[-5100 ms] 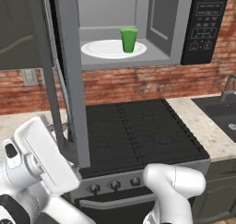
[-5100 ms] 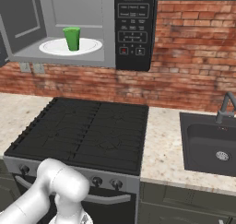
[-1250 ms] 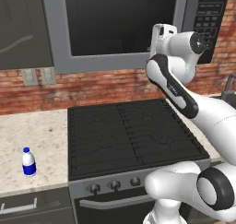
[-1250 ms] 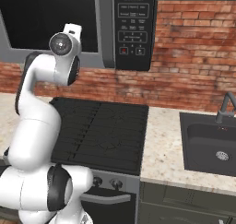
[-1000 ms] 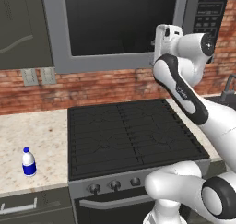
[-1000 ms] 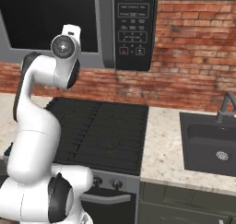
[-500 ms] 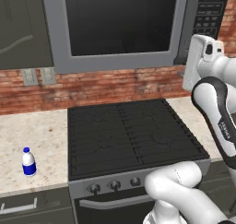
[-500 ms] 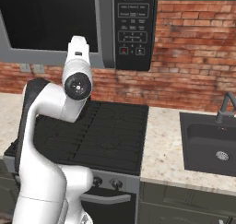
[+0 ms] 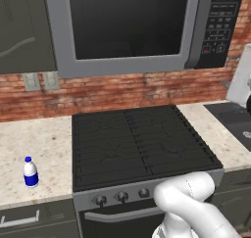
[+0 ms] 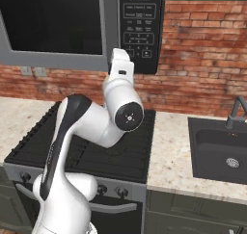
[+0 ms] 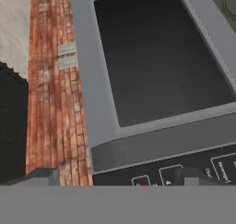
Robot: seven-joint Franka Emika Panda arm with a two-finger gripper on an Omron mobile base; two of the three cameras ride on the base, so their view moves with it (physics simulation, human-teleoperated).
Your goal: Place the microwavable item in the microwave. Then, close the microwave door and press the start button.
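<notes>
1 shut microwave door (image 9: 125, 29), jaws wide apart

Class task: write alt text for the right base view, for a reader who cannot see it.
A white robot arm reaches up toward the black control panel of a closed microwave above a black stove. Red brick wall behind, and a dark sink at right.

The microwave door (image 9: 122, 29) is sitting shut flush against the microwave (image 10: 77, 26), blocking the way into the cavity. The black control panel (image 10: 141, 28) is lying unobstructed, the claw (image 11: 120, 179) facing it with jaws spread wide. The stovetop (image 9: 137, 144) below is lying bare; a small bottle (image 9: 30, 172) is standing well aside on the counter (image 9: 29, 144).
</notes>
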